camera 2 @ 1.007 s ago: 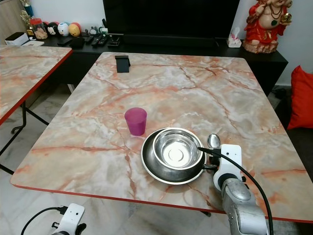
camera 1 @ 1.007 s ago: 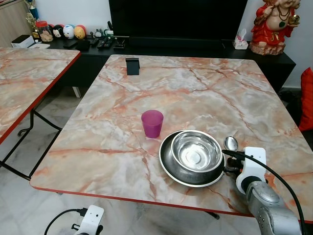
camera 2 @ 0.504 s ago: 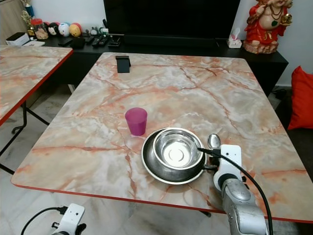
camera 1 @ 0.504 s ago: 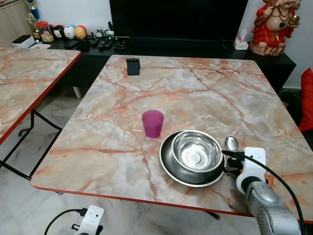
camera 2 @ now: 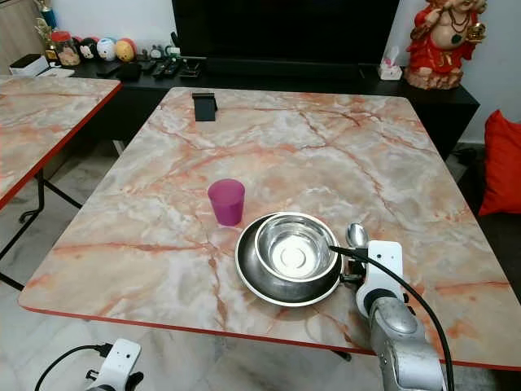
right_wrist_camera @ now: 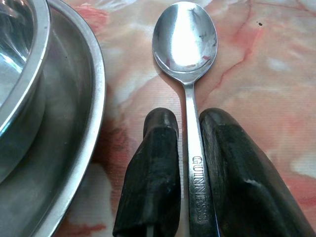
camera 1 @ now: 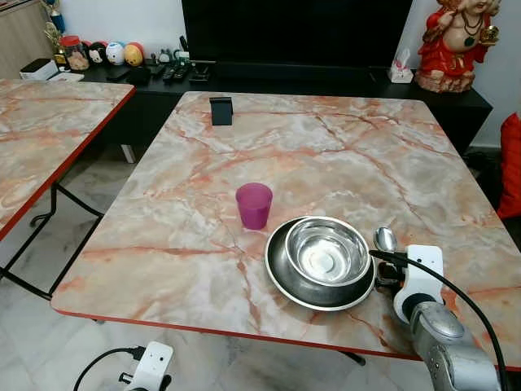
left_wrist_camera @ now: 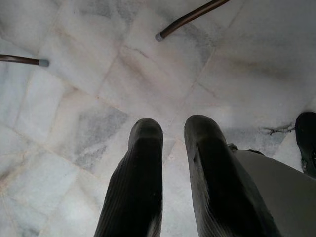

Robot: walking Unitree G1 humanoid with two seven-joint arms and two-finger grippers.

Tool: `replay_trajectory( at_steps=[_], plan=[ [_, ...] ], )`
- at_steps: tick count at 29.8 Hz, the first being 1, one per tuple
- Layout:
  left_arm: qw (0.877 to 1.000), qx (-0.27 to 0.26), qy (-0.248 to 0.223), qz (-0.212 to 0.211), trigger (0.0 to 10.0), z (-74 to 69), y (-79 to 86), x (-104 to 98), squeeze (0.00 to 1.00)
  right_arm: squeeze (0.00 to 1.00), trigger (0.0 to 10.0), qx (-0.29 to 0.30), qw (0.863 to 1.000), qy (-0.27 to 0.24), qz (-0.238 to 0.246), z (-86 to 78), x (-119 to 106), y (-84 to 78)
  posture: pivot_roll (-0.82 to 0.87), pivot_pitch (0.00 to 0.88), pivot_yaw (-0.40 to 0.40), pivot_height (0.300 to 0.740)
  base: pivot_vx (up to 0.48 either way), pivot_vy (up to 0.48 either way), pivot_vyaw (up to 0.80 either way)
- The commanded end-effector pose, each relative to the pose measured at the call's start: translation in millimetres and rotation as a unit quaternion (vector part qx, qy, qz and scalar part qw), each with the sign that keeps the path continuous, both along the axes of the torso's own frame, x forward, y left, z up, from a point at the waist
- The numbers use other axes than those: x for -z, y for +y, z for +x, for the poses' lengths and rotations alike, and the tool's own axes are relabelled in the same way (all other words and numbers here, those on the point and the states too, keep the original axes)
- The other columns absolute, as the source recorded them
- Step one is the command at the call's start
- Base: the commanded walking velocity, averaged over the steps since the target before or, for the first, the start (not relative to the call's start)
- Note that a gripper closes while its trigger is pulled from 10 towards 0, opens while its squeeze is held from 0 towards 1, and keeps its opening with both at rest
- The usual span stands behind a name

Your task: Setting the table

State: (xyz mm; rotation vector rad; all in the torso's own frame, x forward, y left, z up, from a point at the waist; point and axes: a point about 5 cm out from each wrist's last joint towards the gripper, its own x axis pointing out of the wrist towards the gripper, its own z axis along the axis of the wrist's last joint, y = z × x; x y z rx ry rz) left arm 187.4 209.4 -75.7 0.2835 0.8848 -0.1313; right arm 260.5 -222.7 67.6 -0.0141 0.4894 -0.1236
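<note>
A steel bowl (camera 1: pixel 327 251) sits inside a steel plate (camera 1: pixel 281 270) near the front of the marble table (camera 1: pixel 326 147). A purple cup (camera 1: pixel 254 204) stands upright just left of and behind the plate. To the plate's right a steel spoon (camera 1: pixel 384 239) lies flat on the table, bowl end pointing away from me. My right gripper (right_wrist_camera: pixel 186 118) rests low over the spoon (right_wrist_camera: pixel 185 39), one finger on each side of its handle, with a sliver of table showing beside it. Below the table's front edge my left gripper (left_wrist_camera: pixel 173 126) hangs open over the floor.
A small black block (camera 1: pixel 221 110) stands at the table's far left. A second marble table (camera 1: pixel 49 122) is on the left, with a floor gap between. Behind are a black TV cabinet (camera 1: pixel 285 73) with small items, and a red statue (camera 1: pixel 456 41). A red cushion (camera 1: pixel 513 163) is at the right.
</note>
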Motion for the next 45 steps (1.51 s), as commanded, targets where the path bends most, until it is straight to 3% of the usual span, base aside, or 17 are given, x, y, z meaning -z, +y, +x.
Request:
replay_trajectory(
  at_steps=[1, 10, 11, 13, 15, 35, 40, 45],
  plan=[
    [1.000, 0.003, 0.012, 0.007, 10.0, -4.1, 3.3, 2, 0.00, 0.00, 10.0, 0.005, 1.000, 0.017, 0.003, -1.9, 6, -0.7, -0.01, 0.000, -0.003, 0.740, 0.000, 0.000, 0.00],
    [1.000, 0.002, 0.012, 0.007, 10.0, -3.5, 3.4, 2, 0.00, 0.03, 10.0, -0.006, 1.000, 0.019, 0.014, -1.3, 7, 4.9, -0.01, 0.000, -0.005, 0.740, 0.000, 0.000, 0.00],
    [1.000, 0.001, 0.012, 0.007, 10.0, -3.3, 3.3, 1, 0.00, 0.20, 10.0, -0.005, 1.000, 0.020, 0.013, -1.2, 7, 4.7, -0.01, 0.000, -0.005, 0.740, 0.000, 0.000, 0.00],
    [1.000, 0.001, 0.012, 0.007, 10.0, -3.3, 3.2, 2, 0.00, 0.18, 10.0, -0.003, 1.000, 0.021, 0.009, -1.5, 7, 4.0, -0.01, 0.000, -0.005, 0.740, 0.000, 0.000, 0.00],
    [1.000, 0.002, 0.012, 0.006, 10.0, -3.2, 2.7, 2, 0.00, 0.00, 10.0, 0.002, 1.000, 0.021, 0.003, -1.5, 7, 1.5, -0.01, 0.000, -0.005, 0.740, 0.000, 0.000, 0.00],
    [1.000, 0.002, 0.011, 0.005, 10.0, -2.9, 1.7, 2, 0.00, 0.00, 10.0, 0.038, 0.998, -0.055, -0.005, 5.5, -9, -5.0, -0.01, 0.000, -0.003, 0.740, 0.000, 0.000, 0.00],
    [1.000, 0.002, 0.012, 0.004, 10.0, -3.5, 0.9, 2, 0.00, 0.00, 10.0, 0.053, 0.990, -0.130, -0.005, 12.7, -29, -8.1, -0.01, 0.000, -0.004, 0.740, 0.000, 0.000, 0.00],
    [1.000, 0.002, 0.013, 0.003, 10.0, -4.6, 0.3, 3, 0.00, 0.00, 10.0, 0.033, 0.986, -0.162, 0.022, 16.8, -34, 0.0, -0.01, 0.000, -0.005, 0.740, 0.000, 0.000, 0.00]
  ],
)
